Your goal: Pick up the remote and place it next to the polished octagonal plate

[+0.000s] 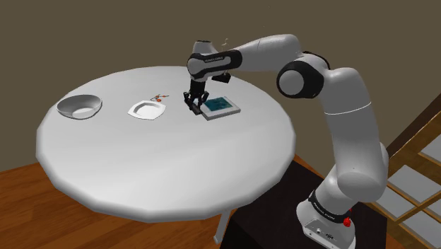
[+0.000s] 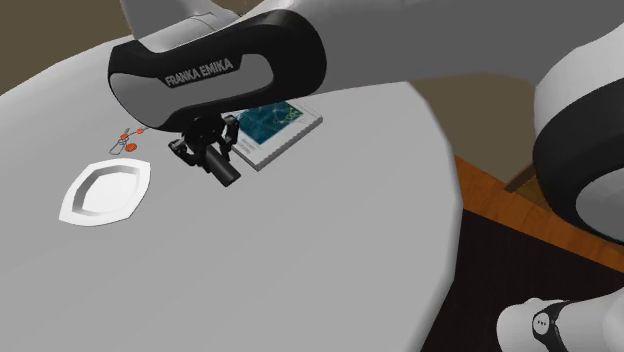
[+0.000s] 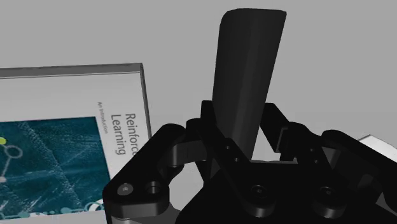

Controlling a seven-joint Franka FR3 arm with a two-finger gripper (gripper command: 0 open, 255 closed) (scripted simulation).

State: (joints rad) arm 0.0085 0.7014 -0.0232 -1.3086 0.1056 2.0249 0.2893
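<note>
My gripper (image 1: 193,104) is shut on a black remote (image 3: 248,83), a long dark bar that sticks out from between the fingers (image 3: 159,184). In the second exterior view the gripper (image 2: 207,155) hangs low over the round grey table (image 1: 162,177), with the remote's end (image 2: 226,172) pointing down toward the surface. It is just beside a book's edge. The white octagonal plate (image 1: 146,110) (image 2: 105,192) lies flat on the table, a short way to the shoulder view's left of the gripper. I cannot tell whether the remote touches the table.
A book with a blue-green cover (image 1: 219,106) (image 2: 275,128) (image 3: 63,146) lies right beside the gripper. A small orange object (image 1: 160,97) (image 2: 127,141) sits behind the plate. A grey bowl (image 1: 79,107) stands near the table's left rim. Wooden floor surrounds the table.
</note>
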